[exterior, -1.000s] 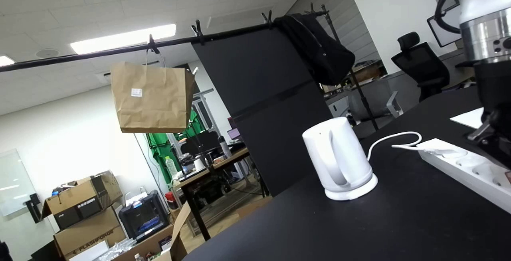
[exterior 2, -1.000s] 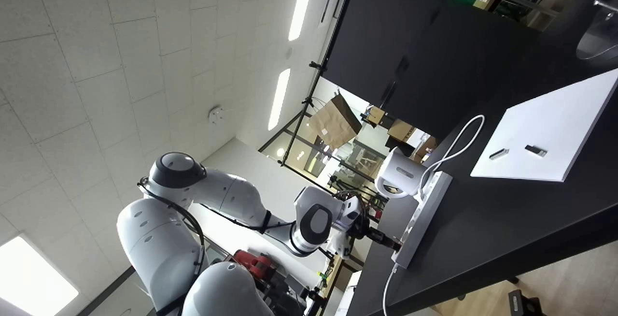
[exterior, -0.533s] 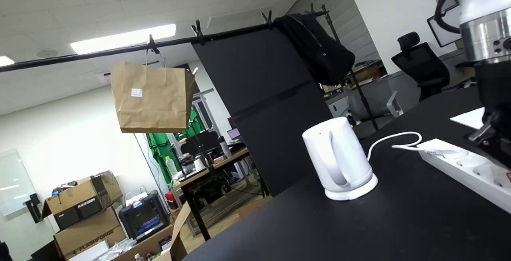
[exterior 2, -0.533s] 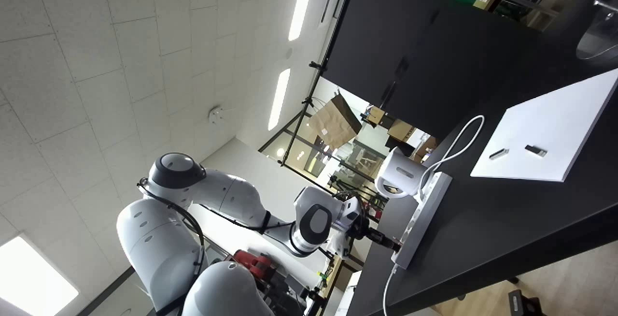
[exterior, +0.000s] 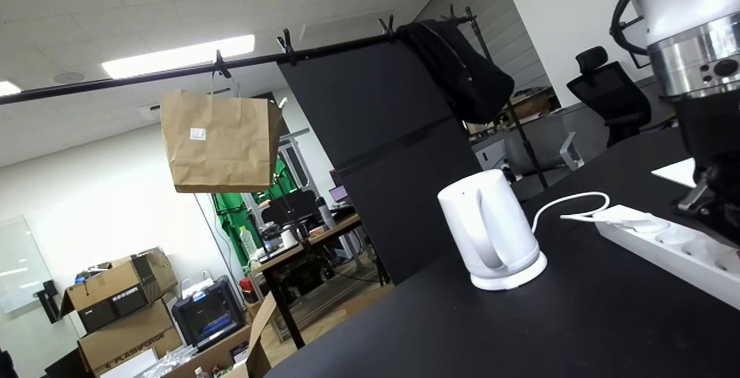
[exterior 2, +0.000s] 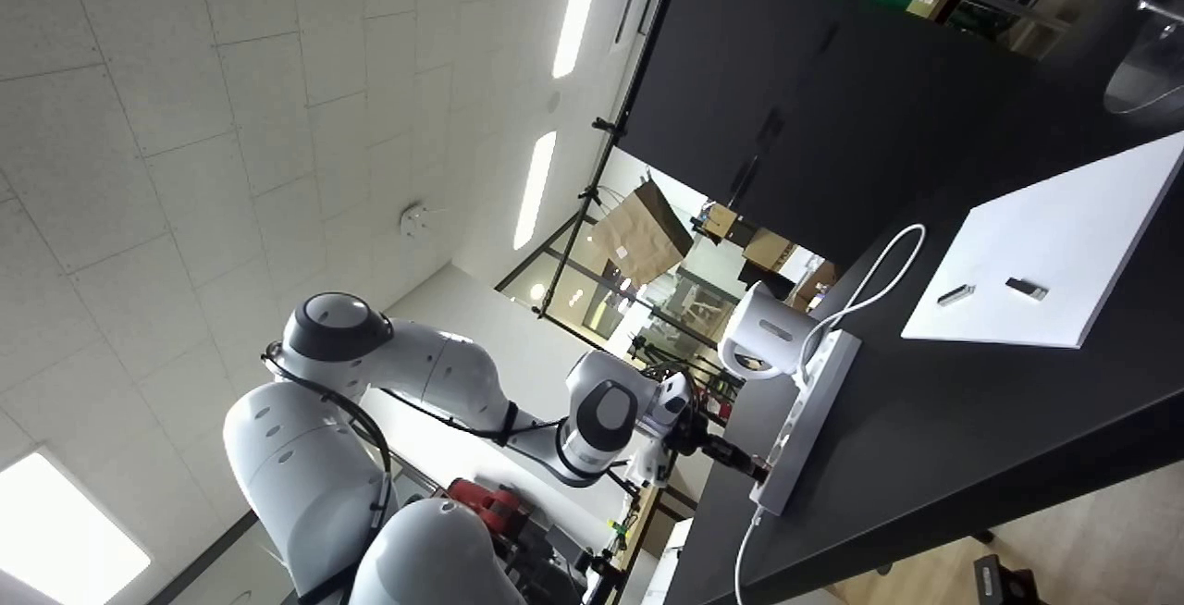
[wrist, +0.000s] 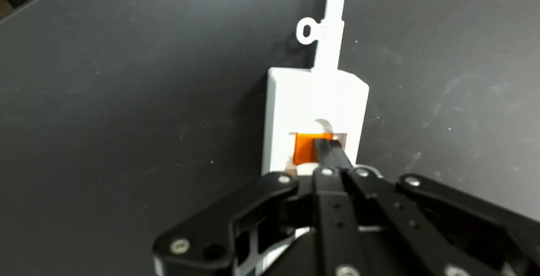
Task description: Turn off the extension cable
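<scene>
While the white kettle (exterior: 491, 230) stands on the black table (exterior: 462, 332) left of the extension cable (exterior: 665, 252), its plug (exterior: 640, 223) seated in the strip's far end, a white board (exterior 2: 1036, 244) lies right of the strip in an exterior view. Gripper (wrist: 331, 149) stands closed, nothing held, its tips over the orange switch (wrist: 304, 147); contact cannot be told.

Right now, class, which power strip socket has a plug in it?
On the power strip, the end socket nearest the electric kettle: a white plug sits in it; the other visible sockets are bare.

Wht ext. cable (exterior 2: 808, 422) — on/off unclear
</scene>
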`<action>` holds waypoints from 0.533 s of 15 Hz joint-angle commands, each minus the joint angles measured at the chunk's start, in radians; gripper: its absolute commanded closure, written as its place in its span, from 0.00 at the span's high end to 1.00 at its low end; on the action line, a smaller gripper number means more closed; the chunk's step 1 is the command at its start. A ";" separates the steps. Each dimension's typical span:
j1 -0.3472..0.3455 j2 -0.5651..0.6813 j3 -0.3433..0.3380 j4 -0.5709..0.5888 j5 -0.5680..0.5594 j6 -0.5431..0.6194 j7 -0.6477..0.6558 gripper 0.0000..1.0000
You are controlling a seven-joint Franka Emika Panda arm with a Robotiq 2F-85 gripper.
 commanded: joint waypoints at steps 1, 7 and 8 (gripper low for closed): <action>0.046 0.064 -0.059 0.038 -0.133 -0.096 0.089 0.00; 0.115 0.073 -0.126 0.117 -0.473 -0.296 0.265 0.00; 0.116 0.074 -0.118 0.128 -0.514 -0.326 0.287 0.00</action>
